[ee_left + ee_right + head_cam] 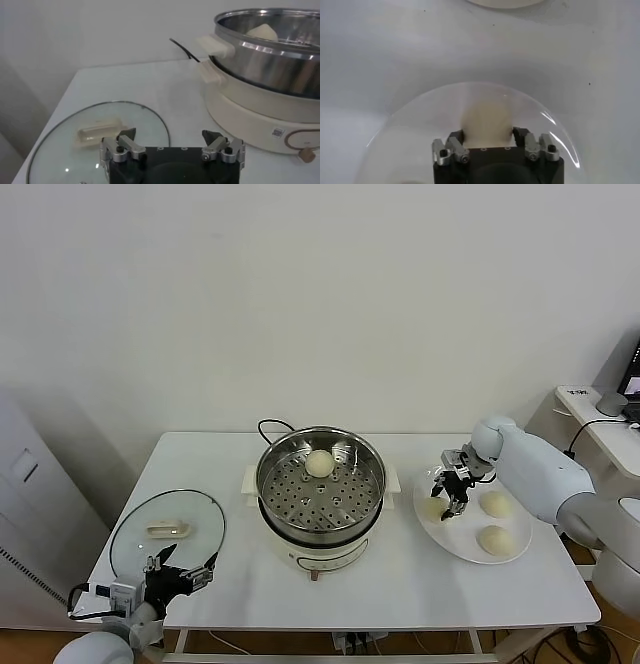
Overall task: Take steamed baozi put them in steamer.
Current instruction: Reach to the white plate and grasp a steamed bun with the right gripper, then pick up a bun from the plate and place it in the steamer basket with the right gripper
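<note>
One steamed baozi (318, 463) lies inside the steamer (320, 486), on the far side of its perforated bottom. The steamer stands in the middle of the desk (400, 584), on a white pot base with a black cord going to the far side. Three other baozi are on a white plate (452, 542) at the right of the steamer. Two of them (496, 504) (494, 539) lie free on the right part of the plate. The third baozi (487, 122) is at the left part, between the fingers of the right pincer (450, 500), which close around it from both sides. The left pincer (178, 572) is open and holds nothing, at the near left edge of the desk, just beside a glass lid (160, 529) with a cream handle.
</note>
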`<state>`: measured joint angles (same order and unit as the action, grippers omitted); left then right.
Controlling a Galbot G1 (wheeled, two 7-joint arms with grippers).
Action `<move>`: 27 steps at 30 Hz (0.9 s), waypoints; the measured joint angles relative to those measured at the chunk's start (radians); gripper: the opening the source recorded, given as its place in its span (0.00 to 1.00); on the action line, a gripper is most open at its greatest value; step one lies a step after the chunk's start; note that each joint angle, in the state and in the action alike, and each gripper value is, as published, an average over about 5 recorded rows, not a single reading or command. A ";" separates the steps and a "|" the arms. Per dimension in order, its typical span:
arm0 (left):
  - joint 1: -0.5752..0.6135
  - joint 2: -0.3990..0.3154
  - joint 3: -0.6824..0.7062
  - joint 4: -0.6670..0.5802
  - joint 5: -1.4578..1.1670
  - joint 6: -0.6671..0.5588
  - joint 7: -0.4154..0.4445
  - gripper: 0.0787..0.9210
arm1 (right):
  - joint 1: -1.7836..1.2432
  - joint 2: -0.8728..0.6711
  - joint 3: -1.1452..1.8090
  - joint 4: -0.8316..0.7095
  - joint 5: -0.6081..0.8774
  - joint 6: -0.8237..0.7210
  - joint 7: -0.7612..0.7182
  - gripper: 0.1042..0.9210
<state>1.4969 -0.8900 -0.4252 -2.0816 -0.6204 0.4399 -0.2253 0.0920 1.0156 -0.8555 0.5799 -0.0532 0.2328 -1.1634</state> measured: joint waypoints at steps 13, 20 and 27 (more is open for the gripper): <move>0.008 -0.001 -0.010 -0.003 0.001 0.002 -0.004 0.88 | 0.140 -0.075 -0.166 0.145 0.152 -0.055 -0.025 0.46; 0.005 -0.004 -0.009 -0.007 0.002 0.007 -0.009 0.88 | 0.355 -0.124 -0.376 0.298 0.356 -0.129 -0.038 0.46; 0.000 -0.001 -0.002 -0.009 0.004 0.010 -0.011 0.88 | 0.580 -0.130 -0.564 0.440 0.577 -0.224 -0.025 0.46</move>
<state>1.4967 -0.8911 -0.4268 -2.0903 -0.6160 0.4502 -0.2361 0.6719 0.8854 -1.4196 1.0198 0.5238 0.0086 -1.1888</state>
